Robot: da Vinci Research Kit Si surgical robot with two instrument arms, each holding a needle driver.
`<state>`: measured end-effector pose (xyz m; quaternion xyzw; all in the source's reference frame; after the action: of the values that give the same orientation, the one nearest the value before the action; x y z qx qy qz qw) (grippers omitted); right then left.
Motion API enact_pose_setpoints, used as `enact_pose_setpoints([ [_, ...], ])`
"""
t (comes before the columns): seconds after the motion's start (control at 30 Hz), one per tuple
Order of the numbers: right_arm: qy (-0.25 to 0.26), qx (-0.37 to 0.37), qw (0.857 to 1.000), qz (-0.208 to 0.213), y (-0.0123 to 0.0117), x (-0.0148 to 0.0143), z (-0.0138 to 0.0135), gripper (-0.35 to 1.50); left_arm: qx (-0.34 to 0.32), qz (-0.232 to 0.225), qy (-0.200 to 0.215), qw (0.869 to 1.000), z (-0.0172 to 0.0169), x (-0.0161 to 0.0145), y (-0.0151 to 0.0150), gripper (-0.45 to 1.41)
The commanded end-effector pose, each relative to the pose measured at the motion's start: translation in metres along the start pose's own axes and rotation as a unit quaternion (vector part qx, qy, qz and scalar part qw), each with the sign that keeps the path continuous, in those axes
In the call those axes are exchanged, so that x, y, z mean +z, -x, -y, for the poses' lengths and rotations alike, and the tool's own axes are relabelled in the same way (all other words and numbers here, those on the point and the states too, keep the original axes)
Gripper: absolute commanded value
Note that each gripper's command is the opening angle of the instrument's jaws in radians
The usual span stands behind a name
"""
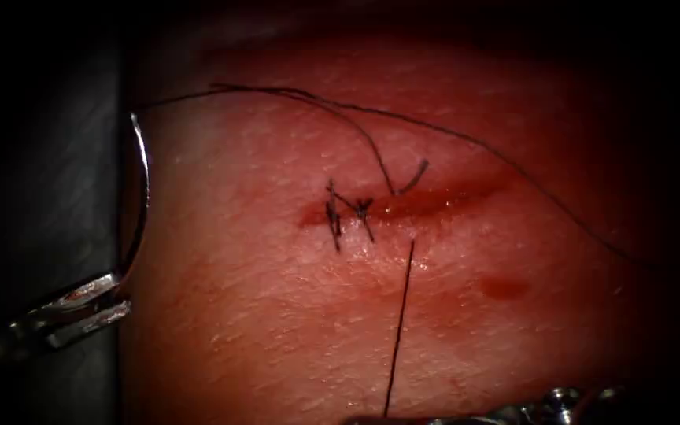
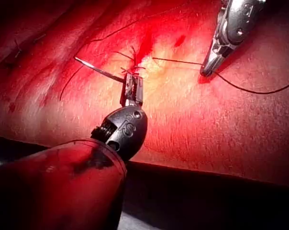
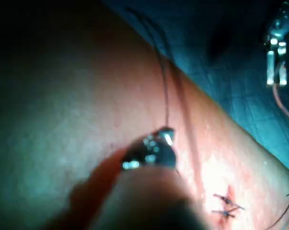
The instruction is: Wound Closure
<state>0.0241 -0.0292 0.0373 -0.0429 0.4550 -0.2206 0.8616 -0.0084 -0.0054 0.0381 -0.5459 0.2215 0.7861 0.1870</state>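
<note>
With our left tool (image 1: 92, 303) pinching the needle (image 1: 142, 185) off the tissue's (image 1: 277, 330) left edge and our right tool (image 2: 206, 67) clamping the thread (image 1: 399, 323), we risk overtightening and tearing the cut (image 1: 419, 205).

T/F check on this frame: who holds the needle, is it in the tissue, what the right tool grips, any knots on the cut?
1. The left tool holds the needle near one end. True.
2. The needle is buried in the tissue. False: it is off the tissue's left edge, clear of the cut.
3. The right tool is shut on the thread. True.
4. The cut carries no knots. False: knots sit at its left end.
</note>
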Motion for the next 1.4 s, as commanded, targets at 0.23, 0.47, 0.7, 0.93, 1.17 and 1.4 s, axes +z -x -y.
enact_pose_setpoints([
  [0.23,-0.003,0.001,1.0,-0.007,-0.0009,0.0006,0.0013,-0.35,0.003,-0.001,0.001,1.0,-0.0002,0.0007,0.0002,-0.45],
  [0.47,-0.017,0.008,0.999,-0.026,-0.0023,-0.0004,0.0021,-0.35,0.01,-0.016,-0.025,1.0,0.0014,0.0007,-0.0025,-0.45],
  [0.7,-0.024,0.021,0.999,-0.037,-0.0035,-0.001,0.0026,-0.35,0.014,-0.021,-0.03,0.999,0.0035,0.0018,-0.0034,-0.45],
  [0.93,-0.039,0.033,0.997,-0.065,-0.004,-0.001,0.0025,-0.35,0.015,-0.018,-0.027,0.999,0.0061,0.0042,-0.0013,-0.45],
  [1.17,0.044,0.067,0.994,-0.078,-0.0001,-0.0017,-0.0012,1.16,0.011,-0.003,-0.035,0.999,0.0089,0.007,0.0029,-0.45],
  [1.4,0.065,0.073,0.994,-0.039,0.0068,-0.0014,-0.0036,1.11,0.01,0.006,-0.04,0.999,0.0109,0.0089,0.0057,-0.45],
])
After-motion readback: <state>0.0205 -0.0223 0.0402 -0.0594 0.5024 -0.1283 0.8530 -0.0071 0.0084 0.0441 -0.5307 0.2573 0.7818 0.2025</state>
